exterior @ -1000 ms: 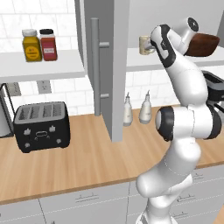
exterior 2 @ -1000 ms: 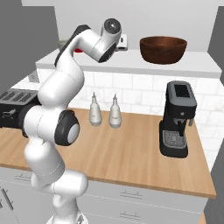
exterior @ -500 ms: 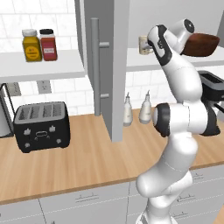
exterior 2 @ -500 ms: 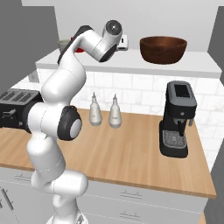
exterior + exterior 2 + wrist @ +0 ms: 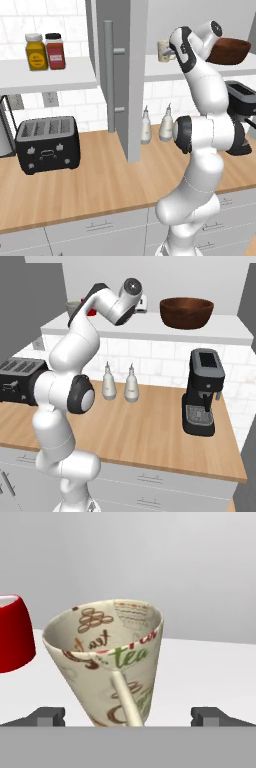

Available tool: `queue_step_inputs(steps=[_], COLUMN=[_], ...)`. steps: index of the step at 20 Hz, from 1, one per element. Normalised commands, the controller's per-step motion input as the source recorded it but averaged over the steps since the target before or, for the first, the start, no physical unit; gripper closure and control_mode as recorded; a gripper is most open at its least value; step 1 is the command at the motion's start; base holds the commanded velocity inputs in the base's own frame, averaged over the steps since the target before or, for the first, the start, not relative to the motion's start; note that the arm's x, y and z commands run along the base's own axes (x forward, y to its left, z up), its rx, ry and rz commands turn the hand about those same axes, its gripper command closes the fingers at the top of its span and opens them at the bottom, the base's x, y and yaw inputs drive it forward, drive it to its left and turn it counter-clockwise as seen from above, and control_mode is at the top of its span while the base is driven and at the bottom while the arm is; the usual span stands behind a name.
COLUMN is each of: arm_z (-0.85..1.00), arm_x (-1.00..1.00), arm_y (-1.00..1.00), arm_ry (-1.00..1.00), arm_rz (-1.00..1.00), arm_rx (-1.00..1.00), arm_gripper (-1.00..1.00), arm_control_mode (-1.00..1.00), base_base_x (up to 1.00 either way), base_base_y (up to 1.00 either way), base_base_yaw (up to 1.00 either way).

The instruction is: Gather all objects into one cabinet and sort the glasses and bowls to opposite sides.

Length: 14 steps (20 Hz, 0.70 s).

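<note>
In the hand view a cream mug (image 5: 112,662) with tea lettering stands close in front, leaning in the picture, its handle toward me. My gripper (image 5: 132,717) is open, one dark fingertip (image 5: 50,716) on either side of the mug and apart from it. A red cup (image 5: 12,634) stands just left of it on the white cabinet shelf (image 5: 210,672). On that same shelf the cream mug (image 5: 163,50) sits left of the wide dark brown bowl (image 5: 230,50). The bowl (image 5: 186,311) is at the right, and a grey mug (image 5: 74,306) is far left behind my arm. The tall grey door (image 5: 122,75) stands open.
Two white bottles (image 5: 145,127) (image 5: 166,125) stand on the wooden counter (image 5: 90,185) under the cabinet. A black toaster (image 5: 47,145) is at the left and a coffee machine (image 5: 202,393) at the right. Yellow and red spice jars (image 5: 36,51) (image 5: 55,50) sit on the tiled open shelf.
My arm's upper links have shifted slightly toward the cream mug. The jaws have stayed open, and the cups and bowl have not moved.
</note>
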Motion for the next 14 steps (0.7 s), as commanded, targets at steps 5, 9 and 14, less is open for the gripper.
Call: queue_step_inputs(steps=[5, 9, 14], arm_z=[-0.02, -0.03, 0.00], arm_x=[0.00, 0.00, 0.00], arm_y=[0.01, 0.00, 0.00], arm_ry=[0.00, 0.00, 0.00], arm_rz=[0.00, 0.00, 0.01], arm_rx=[0.00, 0.00, 0.01], arm_gripper=[1.00, 1.00, 1.00], arm_control_mode=[-1.00, -1.00, -1.00], base_base_x=[0.00, 0.00, 0.00], base_base_y=[0.00, 0.00, 0.00], base_base_yaw=[0.00, 0.00, 0.00])
